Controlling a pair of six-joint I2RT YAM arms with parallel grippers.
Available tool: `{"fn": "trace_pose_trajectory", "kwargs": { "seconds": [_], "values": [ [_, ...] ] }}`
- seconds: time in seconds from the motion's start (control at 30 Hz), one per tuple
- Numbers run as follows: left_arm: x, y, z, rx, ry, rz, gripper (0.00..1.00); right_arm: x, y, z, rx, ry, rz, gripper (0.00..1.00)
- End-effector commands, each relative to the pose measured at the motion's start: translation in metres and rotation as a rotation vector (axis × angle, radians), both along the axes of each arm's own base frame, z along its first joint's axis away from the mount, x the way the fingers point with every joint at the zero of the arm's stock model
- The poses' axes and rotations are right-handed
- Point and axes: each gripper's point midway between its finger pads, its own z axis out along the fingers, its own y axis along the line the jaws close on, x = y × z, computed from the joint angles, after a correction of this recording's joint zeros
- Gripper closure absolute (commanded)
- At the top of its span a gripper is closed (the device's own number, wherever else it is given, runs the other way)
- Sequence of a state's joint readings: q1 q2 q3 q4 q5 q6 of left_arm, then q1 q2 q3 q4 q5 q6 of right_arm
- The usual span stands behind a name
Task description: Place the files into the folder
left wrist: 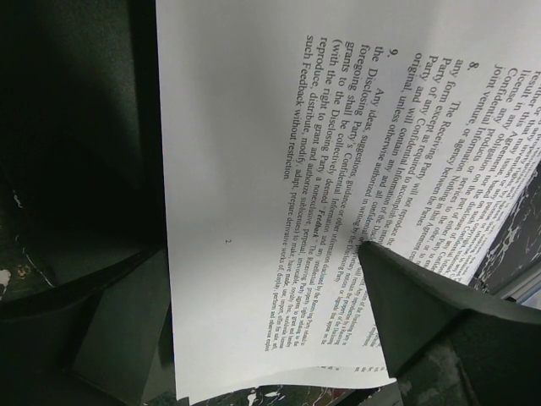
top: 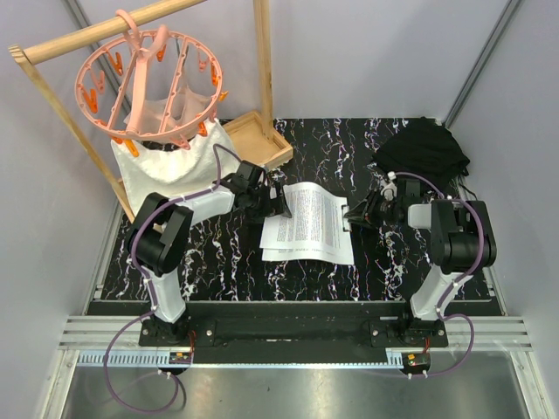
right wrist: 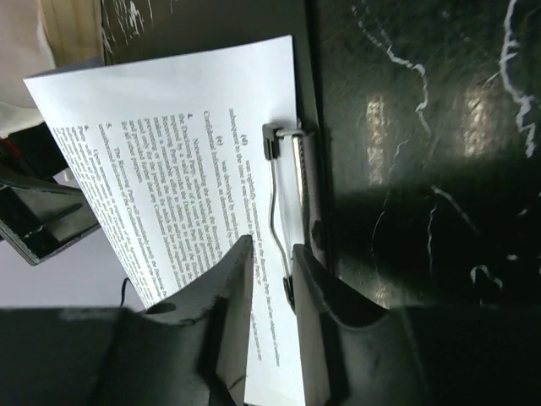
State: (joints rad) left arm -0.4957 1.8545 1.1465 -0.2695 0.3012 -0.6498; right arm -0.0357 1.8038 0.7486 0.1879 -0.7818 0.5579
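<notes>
The files (top: 307, 223) are white printed sheets lying fanned in the middle of the marbled table. Under them lies the folder (right wrist: 254, 21), a matte black board showing only as a dark margin. Its silver clip (right wrist: 287, 182) sits on the sheets' right edge. My left gripper (top: 278, 202) is at the sheets' left end, open wide, with one finger (left wrist: 423, 321) over the printed page (left wrist: 254, 211). My right gripper (right wrist: 272, 271) is at the clip with its jaws a narrow gap apart; the clip's wire lever runs into that gap.
A wooden rack (top: 262, 61) with a pink peg hanger (top: 148, 83) stands at the back left above a white cloth (top: 170, 170). A wooden tray (top: 258, 140) is beside it. A lumpy black fabric bundle (top: 424, 153) lies at the back right.
</notes>
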Motion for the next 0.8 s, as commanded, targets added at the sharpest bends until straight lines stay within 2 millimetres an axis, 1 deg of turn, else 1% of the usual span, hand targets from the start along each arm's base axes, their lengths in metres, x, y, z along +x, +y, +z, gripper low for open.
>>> {"fn": "trace_pose_trajectory", "kwargs": {
  "seconds": [0.0, 0.03, 0.07, 0.1, 0.13, 0.17, 0.2, 0.23, 0.27, 0.3, 0.33, 0.37, 0.4, 0.43, 0.47, 0.5, 0.53, 0.57, 0.6, 0.63, 0.67, 0.7, 0.73, 0.77],
  "values": [
    [-0.008, 0.014, -0.003, 0.085, -0.004, -0.014, 0.02, 0.009, -0.009, 0.026, -0.121, -0.070, -0.002, 0.62],
    [-0.007, 0.019, -0.002, 0.108, -0.015, -0.005, 0.01, 0.004, -0.012, 0.034, -0.143, -0.064, -0.001, 0.60],
    [-0.010, 0.025, 0.006, 0.124, -0.032, -0.011, 0.01, 0.009, -0.016, 0.043, -0.178, -0.086, -0.016, 0.56],
    [-0.010, 0.029, 0.010, 0.143, -0.045, -0.008, 0.01, 0.010, -0.018, 0.050, -0.200, -0.098, -0.019, 0.54],
    [-0.009, 0.038, 0.012, 0.188, -0.071, -0.008, 0.01, 0.005, -0.025, 0.056, -0.253, -0.092, -0.031, 0.52],
    [-0.013, 0.045, 0.022, 0.214, -0.083, -0.006, 0.01, 0.010, -0.029, 0.068, -0.283, -0.116, -0.039, 0.48],
    [-0.012, 0.054, 0.027, 0.257, -0.106, 0.010, 0.01, 0.009, -0.032, 0.073, -0.320, -0.131, -0.030, 0.47],
    [-0.013, 0.058, 0.032, 0.276, -0.124, 0.001, 0.01, 0.004, -0.040, 0.077, -0.371, -0.111, -0.046, 0.46],
    [-0.017, 0.061, 0.047, 0.277, -0.149, -0.001, 0.01, 0.008, -0.045, 0.089, -0.401, -0.127, -0.058, 0.44],
    [-0.019, 0.064, 0.055, 0.280, -0.165, -0.001, 0.01, 0.007, -0.049, 0.093, -0.432, -0.135, -0.055, 0.43],
    [-0.023, 0.063, 0.062, 0.268, -0.177, -0.016, 0.01, -0.001, -0.046, 0.098, -0.471, -0.129, -0.042, 0.42],
    [-0.028, 0.060, 0.082, 0.228, -0.216, -0.027, 0.01, 0.001, -0.047, 0.109, -0.496, -0.149, -0.046, 0.41],
    [-0.036, 0.052, 0.093, 0.167, -0.218, -0.065, 0.01, -0.001, -0.049, 0.115, -0.521, -0.160, -0.047, 0.40],
    [-0.043, 0.046, 0.102, 0.126, -0.229, -0.098, 0.01, -0.007, -0.050, 0.123, -0.556, -0.164, -0.052, 0.39],
    [-0.051, 0.042, 0.122, 0.072, -0.267, -0.125, 0.01, -0.006, -0.051, 0.134, -0.567, -0.183, -0.058, 0.38],
    [-0.063, 0.031, 0.136, -0.005, -0.268, -0.183, 0.01, -0.012, -0.052, 0.139, -0.579, -0.173, -0.056, 0.35],
    [-0.070, 0.027, 0.149, -0.048, -0.289, -0.217, 0.01, -0.014, -0.053, 0.151, -0.586, -0.194, -0.068, 0.23],
    [-0.079, 0.024, 0.174, -0.104, -0.344, -0.247, 0.01, -0.012, -0.052, 0.168, -0.584, -0.230, -0.073, 0.01],
    [-0.091, 0.017, 0.194, -0.179, -0.367, -0.305, 0.01, -0.019, -0.053, 0.180, -0.585, -0.245, -0.072, 0.00],
    [-0.103, 0.017, 0.221, -0.229, -0.435, -0.340, 0.01, -0.018, -0.053, 0.201, -0.583, -0.288, -0.082, 0.00],
    [-0.111, 0.016, 0.239, -0.267, -0.472, -0.366, 0.01, -0.020, -0.053, 0.212, -0.585, -0.312, -0.082, 0.00],
    [-0.125, 0.012, 0.268, -0.339, -0.524, -0.426, 0.01, -0.027, -0.054, 0.227, -0.589, -0.334, -0.092, 0.00],
    [-0.139, 0.016, 0.296, -0.384, -0.594, -0.455, 0.01, -0.026, -0.055, 0.250, -0.585, -0.383, -0.113, 0.00],
    [-0.154, 0.016, 0.317, -0.436, -0.632, -0.504, 0.01, -0.029, -0.057, 0.264, -0.585, -0.411, -0.127, 0.01]
  ]
}}
